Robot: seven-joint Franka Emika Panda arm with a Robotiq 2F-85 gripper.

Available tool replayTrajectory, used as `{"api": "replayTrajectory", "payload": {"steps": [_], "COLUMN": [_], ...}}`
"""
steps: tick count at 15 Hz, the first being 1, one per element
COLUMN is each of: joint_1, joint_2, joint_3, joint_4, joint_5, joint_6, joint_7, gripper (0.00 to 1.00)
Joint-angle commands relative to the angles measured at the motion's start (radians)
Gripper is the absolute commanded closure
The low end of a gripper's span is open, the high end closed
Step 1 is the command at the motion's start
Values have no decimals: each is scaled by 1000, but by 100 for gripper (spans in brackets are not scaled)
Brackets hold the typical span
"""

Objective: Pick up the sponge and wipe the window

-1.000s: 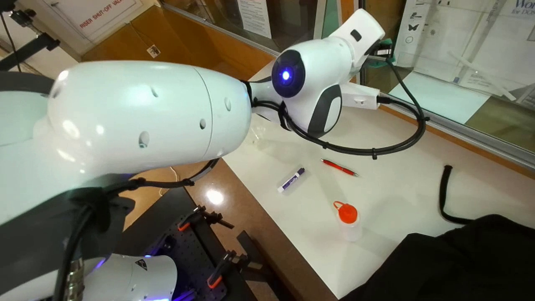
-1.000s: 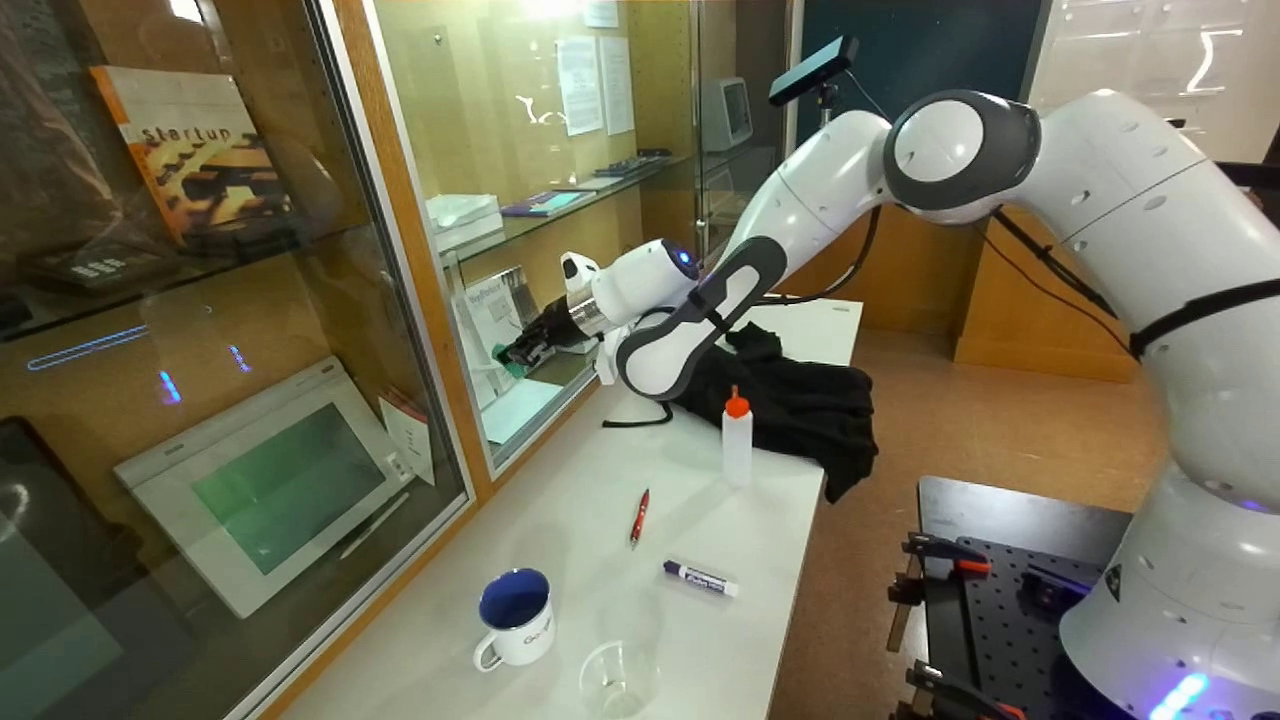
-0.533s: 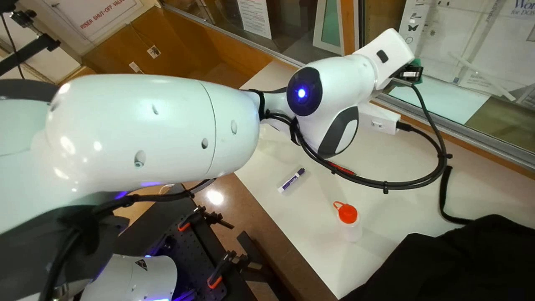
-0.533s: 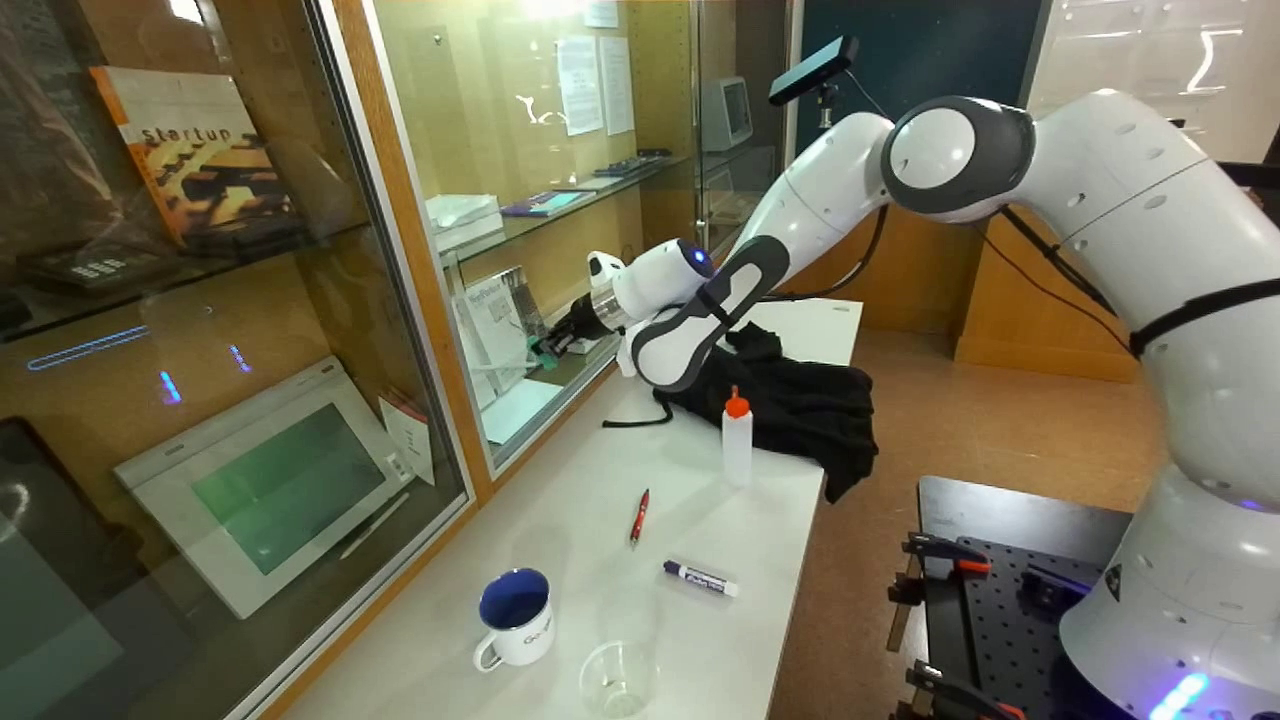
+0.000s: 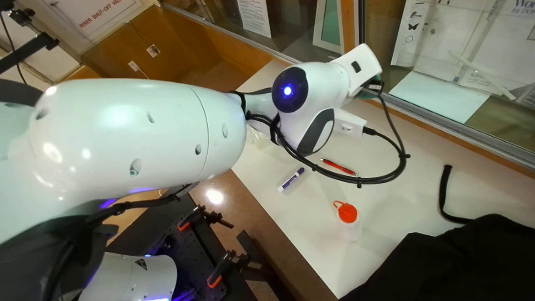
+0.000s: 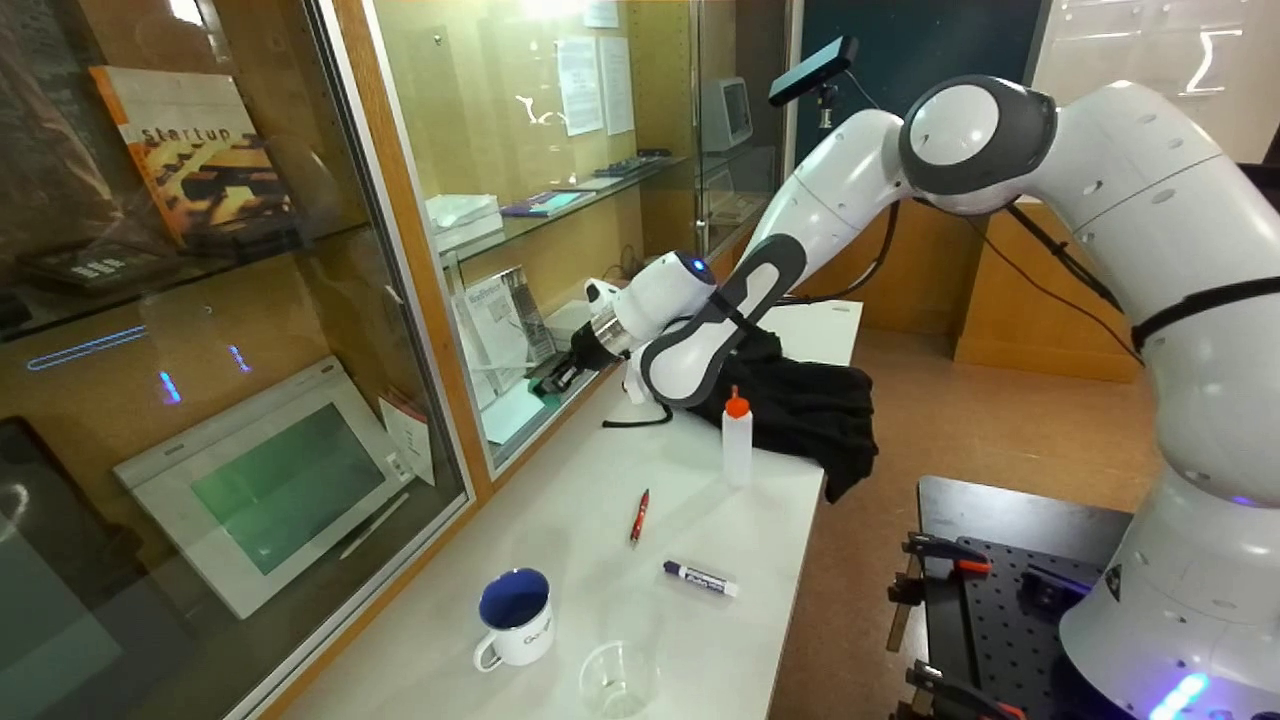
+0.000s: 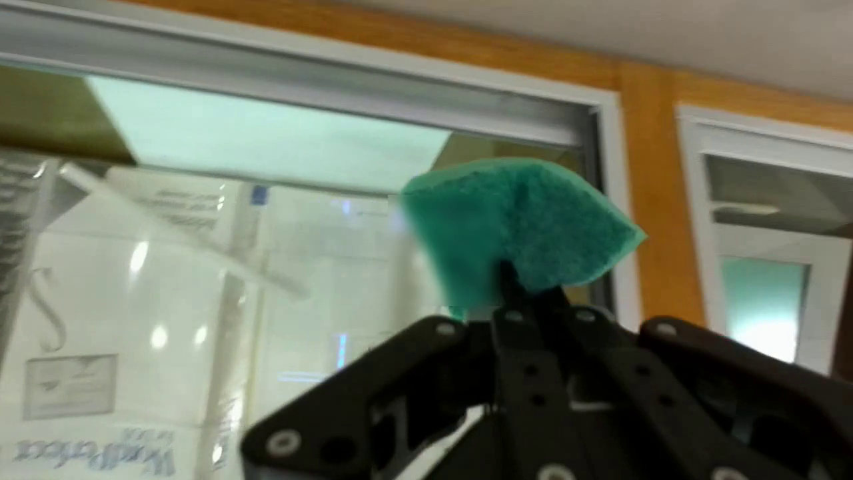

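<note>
In the wrist view the black two-fingered gripper [image 7: 530, 292] pinches the bent, rectangular teal-green sponge [image 7: 516, 220] at its twelve o'clock. In an exterior view both have just dropped toward six o'clock, facing the clear glass window [image 6: 490, 140]: likely a wiping stroke, contact unclear.

The gripper [image 7: 531, 291] pinches the sponge [image 7: 526, 220], seemingly near the window [image 7: 320, 247].

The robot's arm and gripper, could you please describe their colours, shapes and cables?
The arm is glossy white with rounded segments and dark grey trim. A blue light glows on it, and black cables loop along it. The base has a triangular marking. Past a silver-coloured ring, the gripper is black and angular, with round screw heads.
</note>
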Motion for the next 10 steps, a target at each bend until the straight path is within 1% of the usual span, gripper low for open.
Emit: {"api": "replayTrajectory", "payload": {"steps": [1,2,4,5,7,9,10], "joint_1": [-108,-130,-137,-102,-45,42,100], "joint_2": [-42,-35,-44,-75,-109,-149,-171], "joint_3": [159,197,217,194,135,45,-18], "joint_4": [-132,-146,-161,-173,-161,-144,-134], "joint_5": [-29,-22,2,122,211,283,309], "joint_6": [-162,-222,-346,-395,-499,-589,-628], "joint_7": [10,3,9,-65,-73,-67,-55], "gripper": [98,98,98,98,98,98,98]}}
